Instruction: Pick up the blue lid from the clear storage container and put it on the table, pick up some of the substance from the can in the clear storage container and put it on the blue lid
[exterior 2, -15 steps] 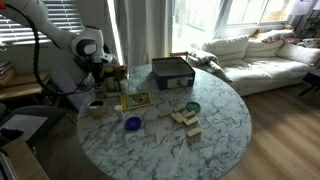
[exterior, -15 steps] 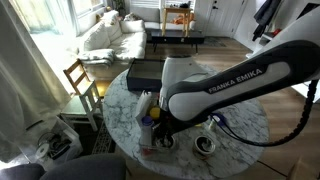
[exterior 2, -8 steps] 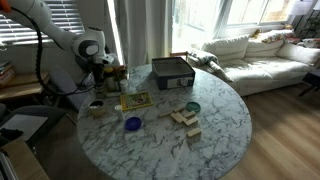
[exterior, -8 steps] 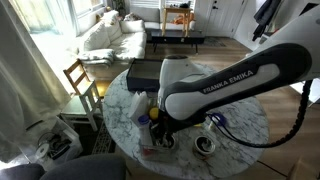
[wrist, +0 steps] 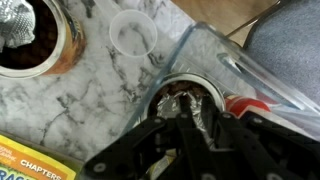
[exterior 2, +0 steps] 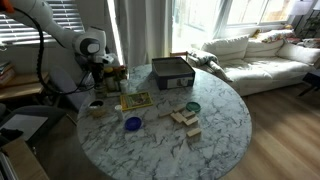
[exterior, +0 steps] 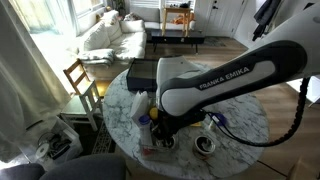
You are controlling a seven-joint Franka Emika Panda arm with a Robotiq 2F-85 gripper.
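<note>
In the wrist view my gripper [wrist: 185, 108] reaches down into the can [wrist: 172, 88], which stands in the clear storage container [wrist: 215, 50]. The can holds crumpled silvery and dark brown stuff. The fingertips are close together with a silvery piece of it between them. The blue lid [exterior 2: 133, 124] lies flat on the marble table [exterior 2: 220, 130], apart from the container; it shows only in the exterior views [exterior: 146, 117]. In both exterior views the gripper [exterior 2: 100, 74] [exterior: 158, 126] is low at the table's edge.
A darker tin [wrist: 30, 40] and a small white cup [wrist: 133, 33] stand on the marble beside the container. A yellow booklet [exterior 2: 135, 100], a black box [exterior 2: 172, 72], a green round dish [exterior 2: 192, 107] and wooden blocks [exterior 2: 185, 120] lie on the table.
The arm has shifted only slightly; the gripper stays down at the container. A few things in the container have shifted a little; nothing else has moved.
</note>
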